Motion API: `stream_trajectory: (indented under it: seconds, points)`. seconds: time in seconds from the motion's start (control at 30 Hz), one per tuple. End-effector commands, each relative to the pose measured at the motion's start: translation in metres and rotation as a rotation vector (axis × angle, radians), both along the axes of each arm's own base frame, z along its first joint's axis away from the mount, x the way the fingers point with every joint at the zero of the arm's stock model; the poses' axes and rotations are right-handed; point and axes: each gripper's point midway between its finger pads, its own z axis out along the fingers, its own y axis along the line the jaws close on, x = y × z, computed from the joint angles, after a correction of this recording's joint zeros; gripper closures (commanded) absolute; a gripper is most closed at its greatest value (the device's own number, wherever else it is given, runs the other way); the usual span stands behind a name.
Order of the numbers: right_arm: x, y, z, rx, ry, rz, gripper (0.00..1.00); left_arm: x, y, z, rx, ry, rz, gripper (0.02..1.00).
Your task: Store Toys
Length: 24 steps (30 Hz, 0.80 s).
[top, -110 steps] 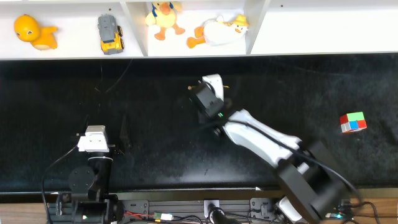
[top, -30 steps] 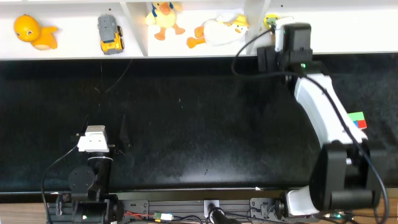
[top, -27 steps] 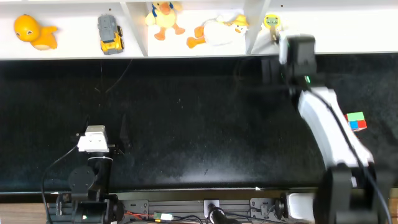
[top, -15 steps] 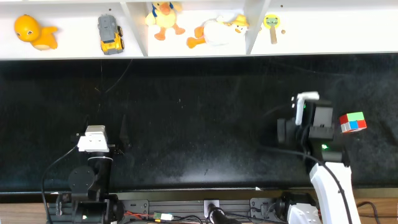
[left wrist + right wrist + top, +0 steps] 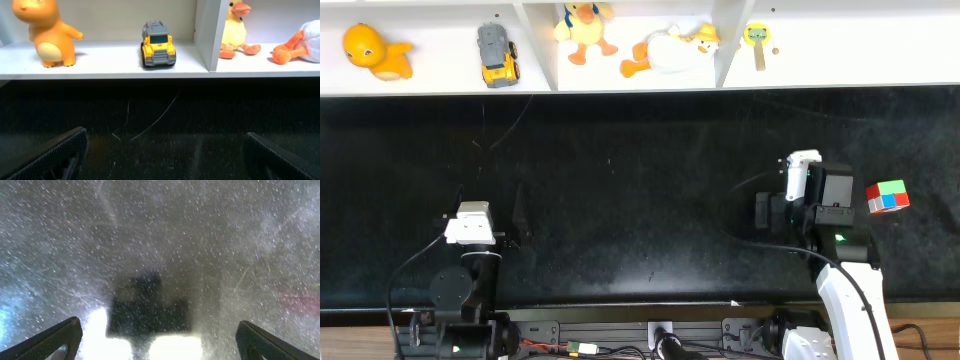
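A multicoloured cube (image 5: 887,196) lies on the black mat (image 5: 640,200) at the right. My right gripper (image 5: 798,195) hangs just left of it, pointing down at the mat, open with nothing between its fingers (image 5: 45,339). On the white shelf (image 5: 840,75) at the back stand an orange figure (image 5: 375,50), a yellow truck (image 5: 497,55), a yellow duck plush (image 5: 583,28), a white duck plush (image 5: 670,50) and a small green-and-yellow toy (image 5: 757,38). My left gripper (image 5: 490,205) rests near the front left, open and empty, facing the truck (image 5: 158,44) and the orange figure (image 5: 45,30).
White dividers (image 5: 540,45) split the shelf into compartments; the rightmost one has free room beside the small toy. Cables run along the table's front edge (image 5: 650,305).
My right arm carried the small toy to the shelf's right compartment, left it there, then drew back down to the mat beside the cube. The left arm has not moved.
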Motion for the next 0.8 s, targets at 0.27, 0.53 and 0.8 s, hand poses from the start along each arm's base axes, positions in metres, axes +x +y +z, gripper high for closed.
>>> stream_trajectory:
  seconds: [0.27, 0.53, 0.8]
  points:
    - [-0.013, -0.069, 0.005, -0.077, 0.019, -0.193, 0.056, 0.0, 0.002, 0.0, 0.019, -0.005, 0.009, 0.02]
    - [-0.05, -0.147, 0.025, -0.203, 0.1, -0.178, 0.211, 0.0, 0.002, 0.0, 0.019, -0.005, 0.009, 0.02]
    - [-0.054, -0.185, 0.046, -0.136, 0.16, -0.154, 0.156, 0.0, 0.002, 0.0, 0.019, -0.005, 0.009, 0.02]
